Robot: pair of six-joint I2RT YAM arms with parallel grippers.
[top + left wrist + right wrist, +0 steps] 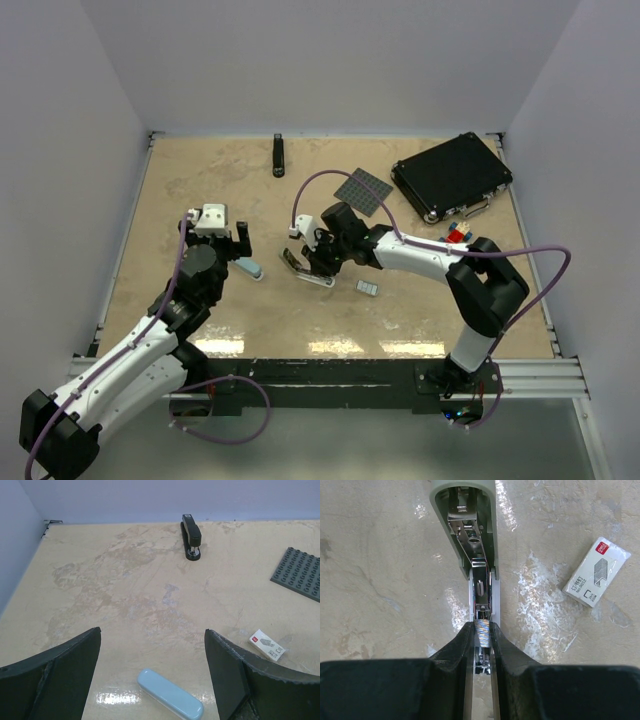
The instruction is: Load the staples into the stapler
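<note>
The stapler [465,527] lies opened out on the table, its grey-green shell pointing away and its silvery metal channel [480,587] running toward me. My right gripper [481,626] is shut on a short shiny strip of staples [482,632], held right over the near end of that channel. The same stapler [306,272] shows under the right gripper [314,260] in the top view. The white staple box [596,571] lies to the right of it. My left gripper [152,630] hangs open above the pale blue part [170,695], not touching it.
A slim black stapler [279,155] lies at the back. A grey studded plate [362,190] and a black case [452,177] are at the back right, with toy bricks [458,235] beside the right arm. White walls enclose the table.
</note>
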